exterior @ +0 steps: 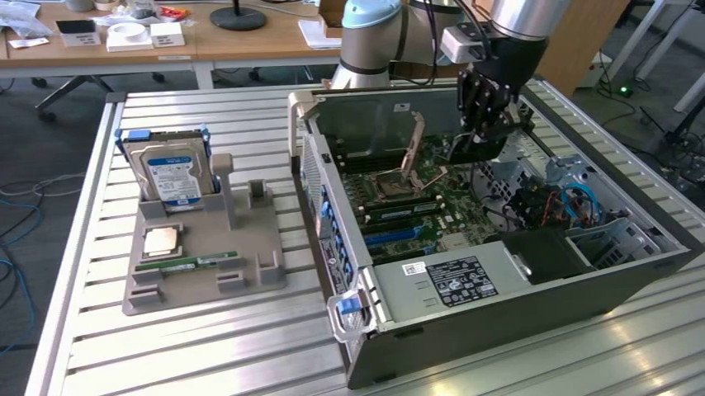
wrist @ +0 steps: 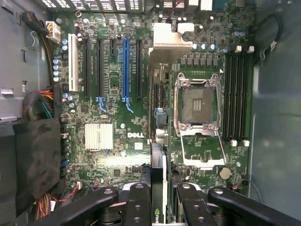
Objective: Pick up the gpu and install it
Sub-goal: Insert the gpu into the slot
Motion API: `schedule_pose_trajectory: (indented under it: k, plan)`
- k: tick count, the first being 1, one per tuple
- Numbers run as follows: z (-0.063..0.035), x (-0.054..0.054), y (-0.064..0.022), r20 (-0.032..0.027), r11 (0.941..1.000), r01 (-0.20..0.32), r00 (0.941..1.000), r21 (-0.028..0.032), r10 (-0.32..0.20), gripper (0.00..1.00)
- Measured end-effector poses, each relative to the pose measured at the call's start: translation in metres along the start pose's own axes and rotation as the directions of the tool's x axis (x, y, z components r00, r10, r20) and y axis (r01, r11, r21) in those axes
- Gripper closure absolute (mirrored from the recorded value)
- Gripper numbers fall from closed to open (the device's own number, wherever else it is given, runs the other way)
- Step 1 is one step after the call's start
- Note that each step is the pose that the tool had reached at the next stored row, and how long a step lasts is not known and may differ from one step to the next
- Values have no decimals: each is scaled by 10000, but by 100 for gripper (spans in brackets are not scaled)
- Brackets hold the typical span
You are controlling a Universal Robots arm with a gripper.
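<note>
On the tabletop [exterior: 220, 346], toward its edge at the exterior view's left, we note a grey holder [exterior: 259, 285] carrying an upright hard drive [exterior: 167, 175], a processor chip [exterior: 163, 240] and a memory stick [exterior: 201, 262] lying flat. Beside it, toward the opposite edge, lies an open computer case [exterior: 529, 305]. Inside the case, over the motherboard [wrist: 113, 94], the jaws stand narrow, clamped on the gpu [wrist: 159, 165]. The card is held edge-on to the board, near the blue slot [wrist: 125, 70].
</note>
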State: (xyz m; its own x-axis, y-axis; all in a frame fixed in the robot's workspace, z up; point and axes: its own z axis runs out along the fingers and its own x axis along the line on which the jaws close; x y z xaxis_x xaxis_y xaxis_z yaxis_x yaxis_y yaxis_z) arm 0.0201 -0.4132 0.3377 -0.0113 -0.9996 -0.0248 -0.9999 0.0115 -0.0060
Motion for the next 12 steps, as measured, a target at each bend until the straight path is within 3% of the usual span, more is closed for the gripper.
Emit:
schedule_pose_trajectory:
  k: [12]
  plan:
    - [-2,99,59,2,9999,-121,9999,8,121,74]
